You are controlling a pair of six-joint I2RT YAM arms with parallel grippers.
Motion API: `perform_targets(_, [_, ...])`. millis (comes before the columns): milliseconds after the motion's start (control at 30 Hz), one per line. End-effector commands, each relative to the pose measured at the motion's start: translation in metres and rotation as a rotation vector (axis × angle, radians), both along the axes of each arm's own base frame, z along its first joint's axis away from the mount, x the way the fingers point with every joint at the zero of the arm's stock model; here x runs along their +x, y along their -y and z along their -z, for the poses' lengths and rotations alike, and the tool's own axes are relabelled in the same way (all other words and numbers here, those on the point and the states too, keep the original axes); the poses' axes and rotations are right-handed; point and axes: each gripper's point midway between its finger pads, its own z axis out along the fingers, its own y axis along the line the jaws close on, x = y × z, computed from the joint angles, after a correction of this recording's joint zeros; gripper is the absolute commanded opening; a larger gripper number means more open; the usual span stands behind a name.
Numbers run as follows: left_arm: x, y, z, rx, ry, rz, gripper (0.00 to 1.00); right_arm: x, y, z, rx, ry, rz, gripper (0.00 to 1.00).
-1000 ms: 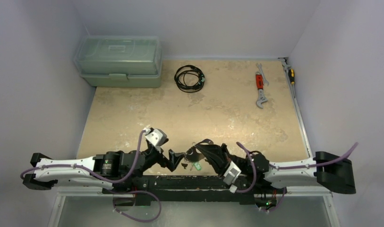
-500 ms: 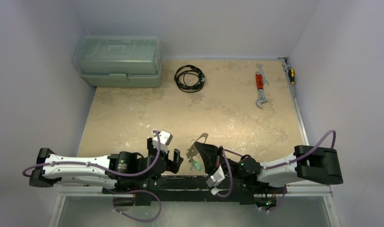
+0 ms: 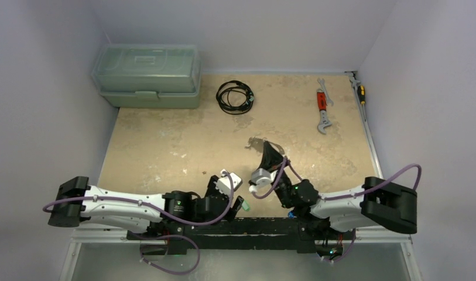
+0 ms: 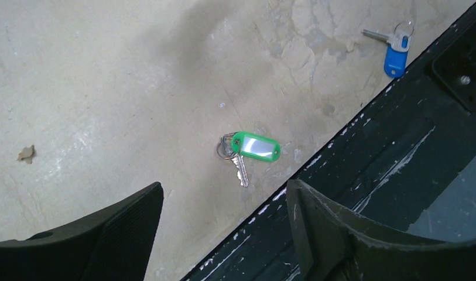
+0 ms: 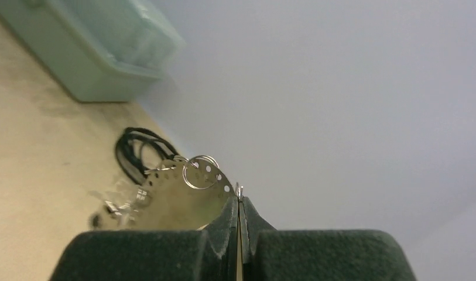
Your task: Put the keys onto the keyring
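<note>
We see a matt, mottled, stone-like counter (image 4: pixel 106 88), pitted in places. The green-tagged key (image 4: pixel 256 146) and blue-tagged key (image 4: pixel 394 50) pair glossy plastic with bright bare metal. The keyring (image 5: pixel 215 173) is shiny, perforated metal; the right pincer (image 5: pixel 239 205) looks matt black.

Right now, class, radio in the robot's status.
Left tool open over green-tagged silver key. Right tool shut on silvery metal keyring, aloft. Blue-tagged silver key lies apart. Nothing between tool and key.
</note>
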Motion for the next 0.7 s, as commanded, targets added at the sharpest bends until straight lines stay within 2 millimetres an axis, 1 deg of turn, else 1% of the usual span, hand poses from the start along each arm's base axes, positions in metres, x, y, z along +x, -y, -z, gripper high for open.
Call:
perform_targets(0, [0.001,0.018,0.003,-0.025,0.023,0.022,0.73,0.000,0.067,-0.074,0.561,0.040,0.085,0.00])
perform_targets(33, [0.005,0.018,0.003,-0.040,0.008,-0.033,0.68,0.000,0.067,-0.074,0.565,0.033,0.080,0.00])
perform_targets(67, [0.010,0.014,0.004,-0.047,-0.004,-0.103,0.67,0.001,0.068,-0.073,0.566,0.027,0.078,0.00])
perform_targets(167, [0.013,0.009,0.013,-0.118,-0.122,-0.323,0.70,0.001,0.072,-0.075,0.598,0.025,0.076,0.00])
perform_targets(267, [0.015,0.000,0.012,-0.186,-0.213,-0.510,0.70,0.001,0.073,-0.075,0.608,0.023,0.079,0.00])
perform_targets(333, [0.014,0.006,0.008,-0.293,-0.288,-0.585,0.69,0.001,0.073,-0.075,0.617,0.022,0.074,0.00])
perform_targets(367, [0.012,0.010,0.009,-0.346,-0.329,-0.610,0.69,0.000,0.073,-0.075,0.619,0.022,0.072,0.00])
perform_targets(400, [0.010,0.018,0.007,-0.403,-0.371,-0.627,0.69,0.000,0.074,-0.075,0.624,0.022,0.072,0.00])
perform_targets(467, [0.008,0.024,0.014,-0.475,-0.448,-0.694,0.66,0.000,0.075,-0.075,0.634,0.021,0.070,0.00])
perform_targets(533, [0.007,0.029,0.021,-0.493,-0.493,-0.748,0.65,-0.001,0.076,-0.075,0.644,0.018,0.068,0.00])
perform_targets(600, [0.005,0.031,0.028,-0.473,-0.514,-0.804,0.63,-0.001,0.078,-0.075,0.654,0.015,0.070,0.00])
perform_targets(667, [0.005,0.028,0.036,-0.435,-0.513,-0.863,0.60,-0.002,0.081,-0.076,0.664,0.016,0.072,0.00])
